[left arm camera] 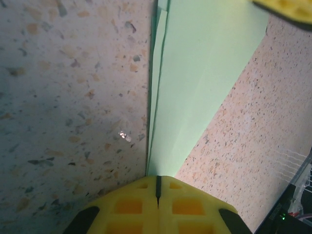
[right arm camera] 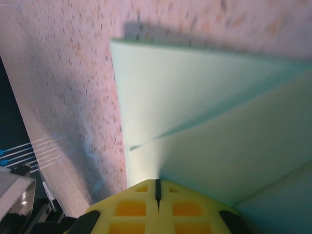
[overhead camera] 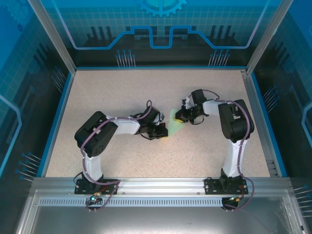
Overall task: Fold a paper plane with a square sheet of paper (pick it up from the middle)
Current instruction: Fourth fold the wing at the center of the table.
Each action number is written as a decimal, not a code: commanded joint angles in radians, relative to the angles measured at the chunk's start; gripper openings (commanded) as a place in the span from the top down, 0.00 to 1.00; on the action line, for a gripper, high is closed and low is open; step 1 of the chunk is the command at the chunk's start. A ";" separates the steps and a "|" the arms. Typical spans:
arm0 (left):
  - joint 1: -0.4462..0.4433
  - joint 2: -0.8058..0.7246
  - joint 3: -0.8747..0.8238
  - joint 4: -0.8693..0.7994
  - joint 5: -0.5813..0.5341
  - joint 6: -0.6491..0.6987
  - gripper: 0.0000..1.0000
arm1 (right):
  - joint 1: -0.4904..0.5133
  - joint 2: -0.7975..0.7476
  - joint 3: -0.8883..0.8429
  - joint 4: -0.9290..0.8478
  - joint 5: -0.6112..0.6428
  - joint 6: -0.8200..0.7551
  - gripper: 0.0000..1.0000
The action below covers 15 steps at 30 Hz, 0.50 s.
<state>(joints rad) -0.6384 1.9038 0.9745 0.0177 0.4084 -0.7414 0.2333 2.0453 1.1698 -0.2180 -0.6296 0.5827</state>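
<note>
- The table (overhead camera: 97,97) is a matt, speckled beige surface like fine stone chips, edged by a thin blue rim (overhead camera: 55,122) inside glossy blue-printed walls.
- The left arm (overhead camera: 97,139), with black joints and a white forearm, reaches inward from its base on the ribbed aluminium rail (overhead camera: 156,185).
- The left gripper (overhead camera: 158,132) sits at the table's middle. Seen from the left wrist, the left gripper (left arm camera: 157,192) has yellow waffle-patterned fingers pressed together, with only a dark seam between them. Their tips meet the narrow end of the paper, and I cannot tell whether any layer is pinched.
- The paper plane (overhead camera: 173,122) lies flat between the two grippers as a thin, smooth, pale mint wedge.
- In the left wrist view the paper plane (left arm camera: 195,87) is a long tapering strip with stacked folded edges along its left side.
- A yellow lattice corner (left arm camera: 287,9) overlaps the strip's far end.
- From the right wrist, the paper plane (right arm camera: 204,122) shows broad overlapping flaps, crisp creases and one raised edge casting a shadow.
- The right gripper (overhead camera: 181,117) is at the wedge's upper right.
- In the right wrist view, the right gripper (right arm camera: 157,191) has fingers closed tight, resting at the paper's edge.
- The right arm (overhead camera: 231,126) arches over from the right.
</note>
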 commanded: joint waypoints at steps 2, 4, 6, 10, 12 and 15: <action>0.003 0.044 -0.027 -0.212 -0.024 0.030 1.00 | -0.050 0.052 0.066 0.039 0.110 -0.021 0.96; 0.004 0.043 -0.020 -0.216 -0.022 0.032 1.00 | -0.050 0.050 0.087 0.038 0.087 -0.028 0.95; 0.004 0.039 -0.012 -0.219 -0.022 0.035 1.00 | -0.049 0.032 0.094 0.046 0.051 -0.029 0.95; 0.003 0.021 0.016 -0.214 -0.017 0.039 1.00 | -0.046 -0.048 0.064 0.049 0.019 -0.025 0.95; 0.003 0.006 0.029 -0.207 -0.010 0.043 1.00 | -0.047 -0.094 0.024 0.052 0.032 -0.016 0.94; 0.003 -0.024 0.056 -0.177 0.011 0.051 1.00 | -0.048 -0.145 -0.046 0.062 0.059 0.000 0.93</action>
<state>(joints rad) -0.6376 1.9026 1.0130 -0.0673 0.4091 -0.7227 0.1936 1.9633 1.1706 -0.1635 -0.5838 0.5755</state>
